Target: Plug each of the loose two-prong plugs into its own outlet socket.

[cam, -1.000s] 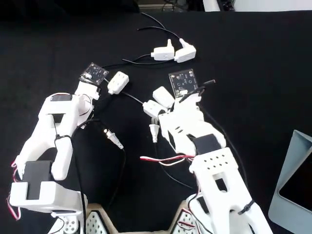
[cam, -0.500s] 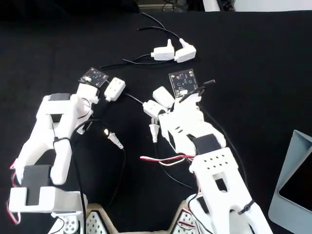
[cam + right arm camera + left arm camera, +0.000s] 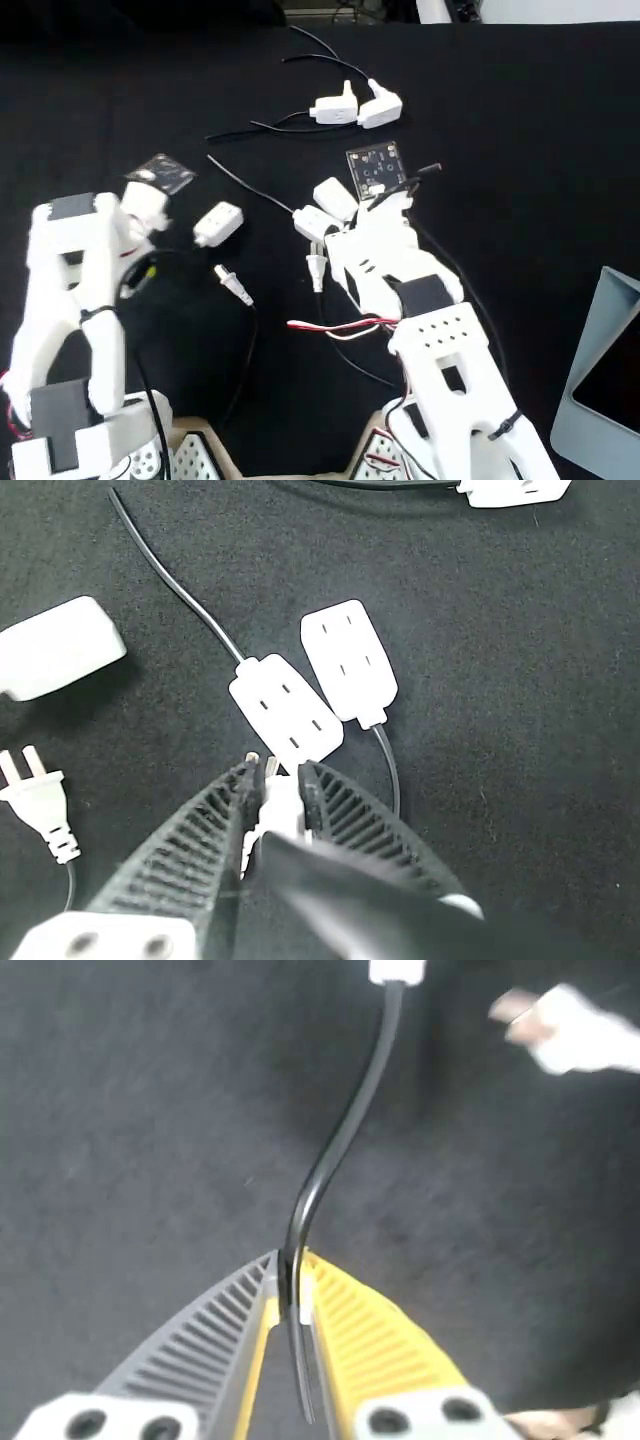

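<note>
On the black bench (image 3: 520, 150), a plug-and-socket pair (image 3: 355, 107) lies touching at 12 o'clock, and a grey-blue object (image 3: 605, 380) stands at 4. The left gripper (image 3: 290, 1260) has its fingers clenched on a black cord (image 3: 340, 1140). This cord runs to a socket block (image 3: 217, 223) nearby, whose long axis lies 2-to-8. A loose plug (image 3: 232, 283) at 7 aims its prongs toward 10. The right wrist view shows the right gripper (image 3: 277, 775) grasping a white plug (image 3: 282, 810) just beside two sockets (image 3: 285, 715). In the high view the arm's body covers that grip.

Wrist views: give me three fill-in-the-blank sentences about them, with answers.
The left hand is shut on a black ____.
The right hand holds a white ____.
Just past the right hand lie ____ sockets side by side.
Answers: cable; plug; two.
</note>
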You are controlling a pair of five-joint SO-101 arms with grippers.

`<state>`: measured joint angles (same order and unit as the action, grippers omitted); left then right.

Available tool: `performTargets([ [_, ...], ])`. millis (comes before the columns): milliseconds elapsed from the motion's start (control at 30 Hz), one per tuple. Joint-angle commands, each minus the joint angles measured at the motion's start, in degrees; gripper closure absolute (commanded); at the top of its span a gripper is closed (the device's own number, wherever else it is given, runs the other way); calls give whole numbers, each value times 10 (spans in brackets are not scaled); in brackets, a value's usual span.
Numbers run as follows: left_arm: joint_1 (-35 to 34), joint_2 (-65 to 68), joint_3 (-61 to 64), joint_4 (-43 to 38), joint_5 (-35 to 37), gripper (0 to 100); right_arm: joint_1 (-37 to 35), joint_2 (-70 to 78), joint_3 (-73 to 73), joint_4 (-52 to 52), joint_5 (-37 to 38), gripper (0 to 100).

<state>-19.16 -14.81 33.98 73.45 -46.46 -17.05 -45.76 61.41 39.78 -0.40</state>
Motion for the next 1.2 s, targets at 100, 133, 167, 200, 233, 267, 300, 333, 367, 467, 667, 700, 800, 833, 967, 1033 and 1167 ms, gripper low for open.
performTargets([
  [100, -107, -18, -28, 7, -113, 968, -10, -14, -1, -7, 5, 987],
  [133, -113, -18, -22, 2, -123, 966, -10, -14, -1, -7, 5, 987],
  [167, -116, -18, -15, -7, -128, 965, -10, -14, -1, -7, 5, 987],
  [200, -119, -19, -7, -17, -130, 952, -10, -14, -2, -7, 5, 987],
  [233, -121, -19, -2, -26, -128, 926, -10, -14, -2, -7, 5, 987],
  [267, -125, -19, 2, -33, -128, 885, -10, -14, -2, -7, 5, 987],
  [300, -130, -24, 5, -34, -128, 837, -11, -14, -2, -7, 4, 987],
  [333, -134, -25, 6, -35, -127, 784, -11, -14, -2, -7, 4, 987],
  [367, -138, -25, 3, -33, -117, 740, -11, -14, -3, -7, 4, 987],
  [467, -136, -30, -10, -36, -62, 716, -26, -14, -9, -6, 3, 987],
  [667, -138, -63, 11, -38, 24, 720, -122, 8, -51, -11, 2, 987],
  [700, -142, -71, 18, -38, 47, 720, -140, 25, -69, -12, 2, 987],
  [800, -155, -105, 54, -38, 116, 720, -183, 103, -140, -12, -5, 987],
  [833, -155, -120, 69, -40, 134, 720, -193, 133, -167, -12, -17, 987],
  [967, -161, -195, 157, -94, 191, 720, -225, 263, -268, -28, -29, 987],
  [1033, -160, -238, 207, -121, 211, 720, -236, 320, -303, -57, -29, 987],
  [1167, -160, -309, 269, -142, 232, 719, -251, 415, -359, -103, 7, 987],
])
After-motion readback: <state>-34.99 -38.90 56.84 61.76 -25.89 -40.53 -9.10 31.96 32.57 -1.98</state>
